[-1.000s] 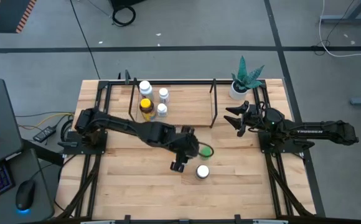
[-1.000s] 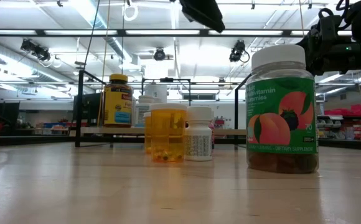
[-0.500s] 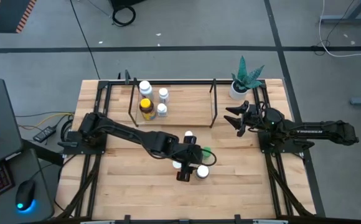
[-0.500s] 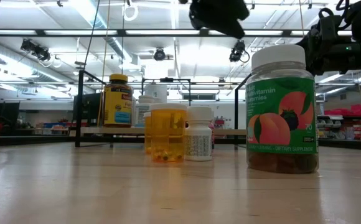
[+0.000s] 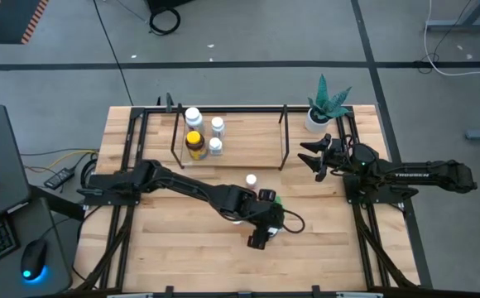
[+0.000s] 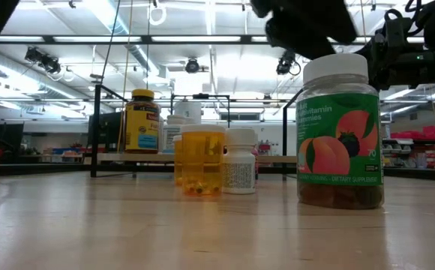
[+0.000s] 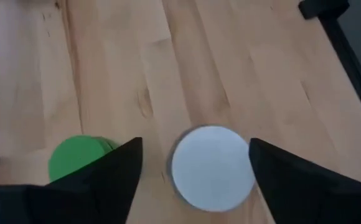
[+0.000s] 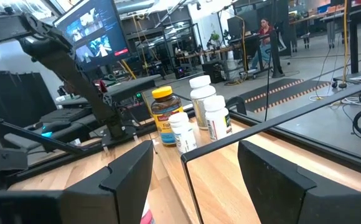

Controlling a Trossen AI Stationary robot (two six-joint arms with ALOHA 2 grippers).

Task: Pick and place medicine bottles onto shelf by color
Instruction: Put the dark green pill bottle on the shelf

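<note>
Now your left gripper (image 7: 196,165) hangs spread wide over the white-capped bottle (image 7: 213,168), green-capped bottle (image 7: 75,158) just beside; right gripper (image 5: 313,156) waits open near the shelf (image 5: 248,136).

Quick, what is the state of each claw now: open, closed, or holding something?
Left claw: open, empty, above the white-capped bottle.
Right claw: open, empty, waiting beside the shelf.

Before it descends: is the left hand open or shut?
Open: the left hand has its dark fingers spread either side of the white round bottle cap.
</note>
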